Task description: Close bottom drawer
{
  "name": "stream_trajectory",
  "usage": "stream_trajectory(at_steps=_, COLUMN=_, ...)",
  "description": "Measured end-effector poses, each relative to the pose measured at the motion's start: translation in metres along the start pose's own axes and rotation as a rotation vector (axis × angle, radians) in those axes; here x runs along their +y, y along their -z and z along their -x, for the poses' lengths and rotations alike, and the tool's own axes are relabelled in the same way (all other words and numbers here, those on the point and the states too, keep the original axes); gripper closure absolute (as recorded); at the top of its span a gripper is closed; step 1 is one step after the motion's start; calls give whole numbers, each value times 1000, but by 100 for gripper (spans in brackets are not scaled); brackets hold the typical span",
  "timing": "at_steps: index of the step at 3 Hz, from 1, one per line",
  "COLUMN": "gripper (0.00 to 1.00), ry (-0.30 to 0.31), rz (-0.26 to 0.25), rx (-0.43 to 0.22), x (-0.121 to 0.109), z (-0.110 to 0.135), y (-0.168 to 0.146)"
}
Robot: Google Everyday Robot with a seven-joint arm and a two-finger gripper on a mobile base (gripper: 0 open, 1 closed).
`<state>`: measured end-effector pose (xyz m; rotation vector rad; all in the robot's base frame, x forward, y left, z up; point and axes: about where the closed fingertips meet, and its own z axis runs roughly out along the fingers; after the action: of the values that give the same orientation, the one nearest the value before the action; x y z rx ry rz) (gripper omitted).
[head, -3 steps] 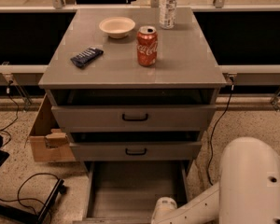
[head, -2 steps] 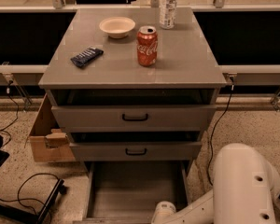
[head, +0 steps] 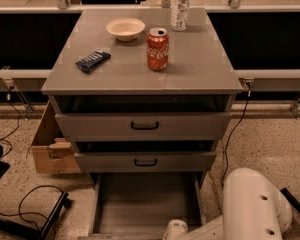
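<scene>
speckled floor [head: 270,144], bottom drawer [head: 145,204] open, plain grey inside; hand past lower edge, state unseen.

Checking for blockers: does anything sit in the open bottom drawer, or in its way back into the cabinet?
Nothing visible does. The bottom drawer is pulled out and its grey interior looks bare. The robot's arm ends near the drawer's front edge; the hand is out of view, below the picture's bottom edge.

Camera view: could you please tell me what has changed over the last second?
The robot arm has sunk lower and edged toward the bottom drawer; its gripper is below the picture's bottom edge, unseen. The bottom drawer stays open, and the things on the cabinet top have not moved.
</scene>
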<state>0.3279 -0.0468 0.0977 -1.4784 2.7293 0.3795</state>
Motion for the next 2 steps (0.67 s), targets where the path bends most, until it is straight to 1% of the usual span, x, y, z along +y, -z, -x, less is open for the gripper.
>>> stream_trajectory(at_steps=1, gripper=100, ry=18, rz=-33, rx=-26, x=-31, z=11, y=-14)
stream_trajectory(at_steps=2, gripper=100, ry=18, rz=-33, rx=-26, x=-30, z=11, y=-14)
